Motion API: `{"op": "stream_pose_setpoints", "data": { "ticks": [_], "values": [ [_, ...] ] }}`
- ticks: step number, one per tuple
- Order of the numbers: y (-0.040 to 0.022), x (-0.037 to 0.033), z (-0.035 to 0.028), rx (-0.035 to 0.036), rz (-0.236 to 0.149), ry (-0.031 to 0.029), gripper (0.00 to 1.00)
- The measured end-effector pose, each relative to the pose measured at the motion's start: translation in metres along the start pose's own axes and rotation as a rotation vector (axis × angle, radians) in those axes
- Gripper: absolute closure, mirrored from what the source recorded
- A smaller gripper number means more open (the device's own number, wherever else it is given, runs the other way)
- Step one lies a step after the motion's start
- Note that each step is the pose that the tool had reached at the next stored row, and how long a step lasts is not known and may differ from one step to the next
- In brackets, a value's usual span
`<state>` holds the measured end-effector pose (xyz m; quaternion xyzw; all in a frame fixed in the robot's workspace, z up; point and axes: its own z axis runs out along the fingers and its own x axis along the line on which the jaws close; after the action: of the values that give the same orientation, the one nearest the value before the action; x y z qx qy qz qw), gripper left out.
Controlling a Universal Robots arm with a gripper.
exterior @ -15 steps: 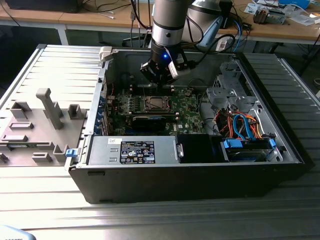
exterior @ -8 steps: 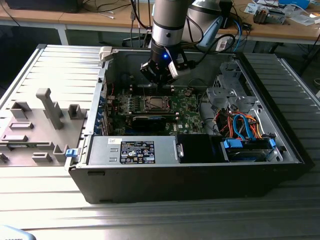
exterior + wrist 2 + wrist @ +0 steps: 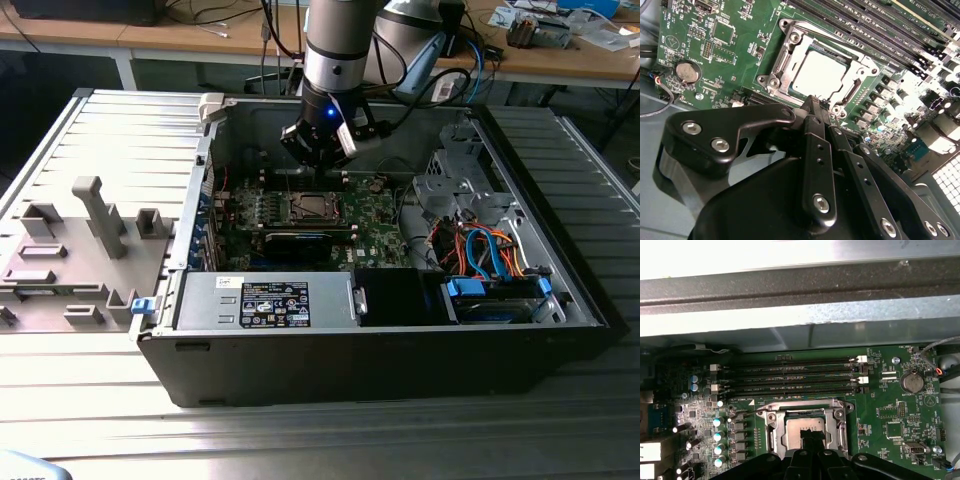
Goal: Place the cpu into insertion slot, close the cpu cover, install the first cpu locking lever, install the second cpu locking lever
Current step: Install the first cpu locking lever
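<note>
Exterior view: tool [image 3: 318, 150] hanging inside the open computer case [image 3: 560, 330] on the worktop [image 3: 300, 440], just beyond the insertion slot [image 3: 312, 208] at twelve o'clock from it, probably placed to work on the socket. Green motherboard [image 3: 375, 215] lying flat on the case floor.

Second wrist view: fingertips [image 3: 816, 107] drawn together, nothing clamped between them, pointing at the socket's near edge. Cpu [image 3: 819, 75] seated flat in the socket, pale metal top up, roughly square so no clear long axis. Cpu cover [image 3: 790, 52] lying down around it, window framing the chip. Coin battery [image 3: 686, 71] at nine o'clock from the socket.

First wrist view: cpu [image 3: 802, 424] inside the frame, memory slots [image 3: 790, 375] running crosswise at twelve o'clock, parallel to the socket's far edge. Lever state hard to judge.
</note>
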<state>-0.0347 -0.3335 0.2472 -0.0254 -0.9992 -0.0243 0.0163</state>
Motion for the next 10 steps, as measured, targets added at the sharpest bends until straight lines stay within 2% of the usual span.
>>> {"op": "stream_pose_setpoints", "data": {
  "ticks": [10],
  "values": [
    [0.0000, 0.0000, 0.0000, 0.0002, -0.006, 0.0003, 0.89]
  ]
}}
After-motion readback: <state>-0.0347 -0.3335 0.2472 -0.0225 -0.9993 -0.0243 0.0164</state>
